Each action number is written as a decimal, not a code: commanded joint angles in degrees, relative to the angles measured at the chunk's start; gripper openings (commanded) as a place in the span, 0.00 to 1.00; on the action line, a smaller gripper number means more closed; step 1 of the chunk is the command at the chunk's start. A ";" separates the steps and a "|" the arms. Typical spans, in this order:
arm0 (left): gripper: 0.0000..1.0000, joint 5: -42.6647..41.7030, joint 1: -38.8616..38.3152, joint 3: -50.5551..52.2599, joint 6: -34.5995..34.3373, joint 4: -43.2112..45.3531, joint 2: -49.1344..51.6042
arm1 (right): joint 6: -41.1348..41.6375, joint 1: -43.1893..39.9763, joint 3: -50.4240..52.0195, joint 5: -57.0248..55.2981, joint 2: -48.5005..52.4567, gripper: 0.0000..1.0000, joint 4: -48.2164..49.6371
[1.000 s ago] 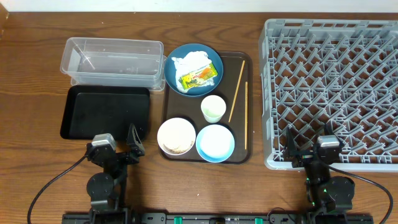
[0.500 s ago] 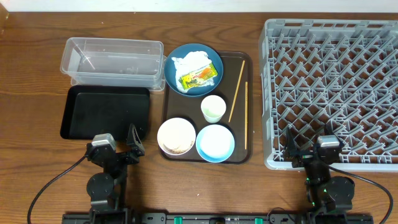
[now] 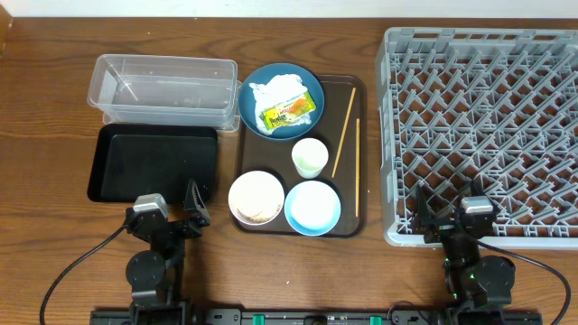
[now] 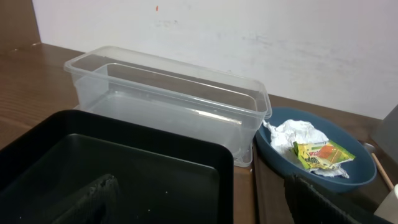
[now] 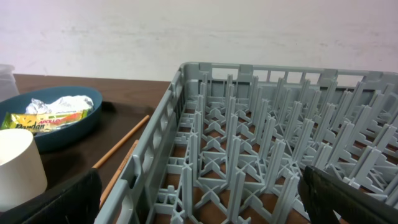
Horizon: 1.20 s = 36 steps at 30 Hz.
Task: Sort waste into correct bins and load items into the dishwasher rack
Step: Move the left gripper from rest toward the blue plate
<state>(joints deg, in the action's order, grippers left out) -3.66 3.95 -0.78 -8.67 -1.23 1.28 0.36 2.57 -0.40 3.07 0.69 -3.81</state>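
Clear glossy tub (image 4: 168, 99) — matt black tray (image 4: 112, 168).

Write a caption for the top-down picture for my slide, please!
Left gripper and right gripper open; dishes on the brown tray, between the clear tub, black tray and grey rack.

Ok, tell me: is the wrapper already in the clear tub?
No, the wrapper lies in the blue dish, beside the tub.
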 commanded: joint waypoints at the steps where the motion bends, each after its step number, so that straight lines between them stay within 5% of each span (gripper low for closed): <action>1: 0.88 -0.17 -0.28 0.55 1.11 -2.58 0.17 | -0.20 0.50 0.09 0.20 -0.15 0.99 -0.22; 36: 0.88 -4.98 -0.28 -0.48 0.94 1.11 0.17 | -0.28 0.50 -0.44 5.64 -0.15 0.99 6.40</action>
<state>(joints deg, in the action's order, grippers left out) -5.96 3.95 -0.78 -8.69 -0.14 1.30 0.36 2.57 -0.40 6.79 0.71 1.61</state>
